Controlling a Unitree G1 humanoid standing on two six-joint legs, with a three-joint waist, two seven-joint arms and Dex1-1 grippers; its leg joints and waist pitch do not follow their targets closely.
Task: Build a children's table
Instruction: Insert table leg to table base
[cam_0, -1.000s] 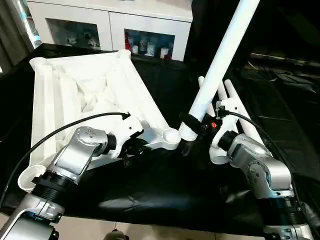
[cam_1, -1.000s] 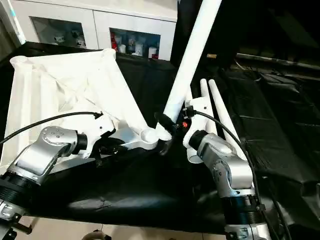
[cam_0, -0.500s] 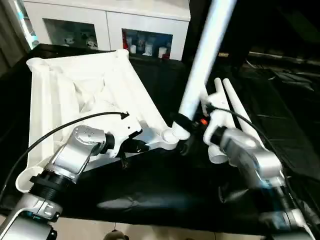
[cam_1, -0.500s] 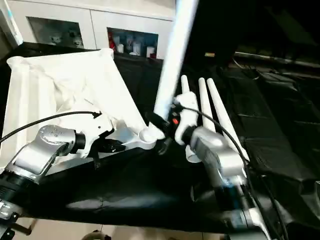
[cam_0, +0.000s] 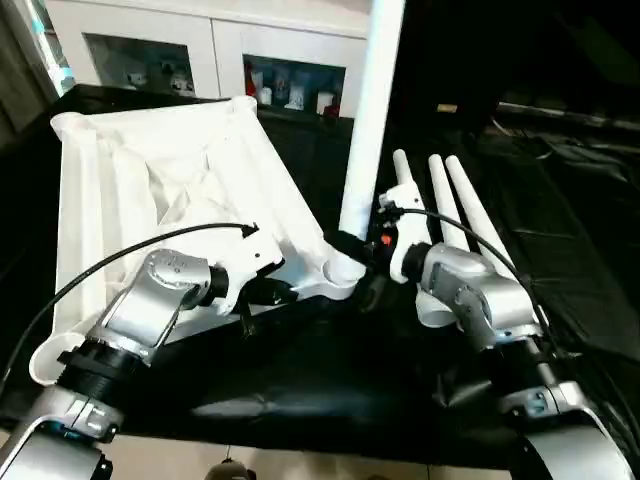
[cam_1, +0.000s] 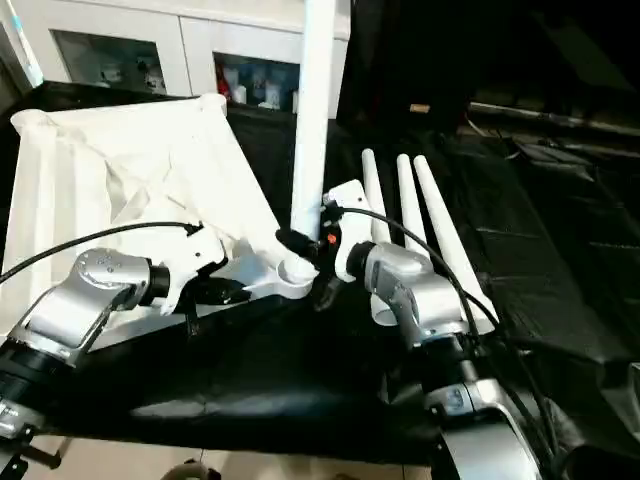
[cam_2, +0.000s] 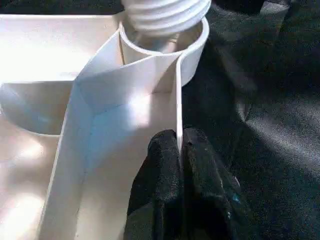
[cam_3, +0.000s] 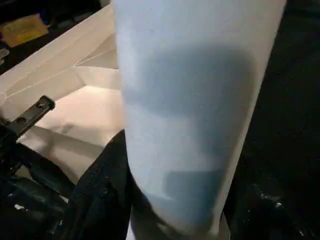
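Here, the robot's right gripper (cam_0: 352, 246) clasps one white leg (cam_0: 368, 110) near its lower end, its black fingers closed around the tube, and holds it nearly upright over the corner socket (cam_2: 192, 37) of the upturned tabletop (cam_0: 160, 180). The left gripper (cam_2: 181, 165) sits just short of that socket, jaws pressed together on the thin rim wall (cam_2: 178, 100) and bracing the tabletop against the black cloth (cam_0: 330, 370).

Seen past the left jaws, the leg's ribbed end (cam_2: 165, 12) hangs at the socket's mouth, seemingly not yet seated. The step probably goes best if the leg stays plumb and centred over the ring, then is pressed or turned in while the left jaws stay shut on the wall.

Three spare legs (cam_0: 445, 195) lie side by side beyond the right gripper. The upright leg's top is cut off by the frame edge, the right fingers are largely masked by the tube, and how far the ribbed end sits inside the ring cannot be made out.
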